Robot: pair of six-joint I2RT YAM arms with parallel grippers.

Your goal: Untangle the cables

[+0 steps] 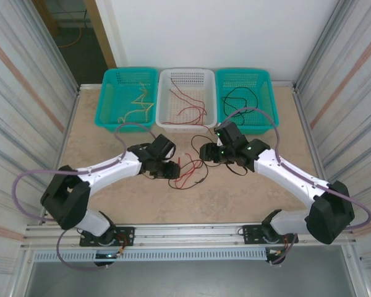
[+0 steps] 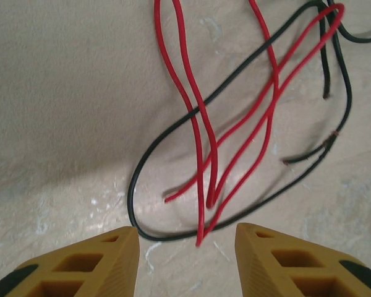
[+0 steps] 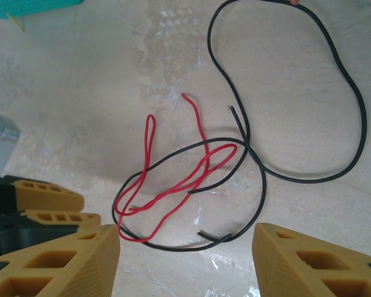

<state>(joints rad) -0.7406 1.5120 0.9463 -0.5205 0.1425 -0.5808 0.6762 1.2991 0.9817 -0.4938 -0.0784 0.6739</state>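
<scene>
From above and behind me one camera overlooks the whole table [image 1: 111,192], while both my wrist cameras peer closely down at its red-and-black cable tangle [image 1: 187,173].

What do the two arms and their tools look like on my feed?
The left arm and right arm have white links, black joint housings and looping lilac-grey cables. Small green lights glow at the right wrist. The left tool and right tool have yellow-orange wedge fingers with rectangular cut-outs.
</scene>
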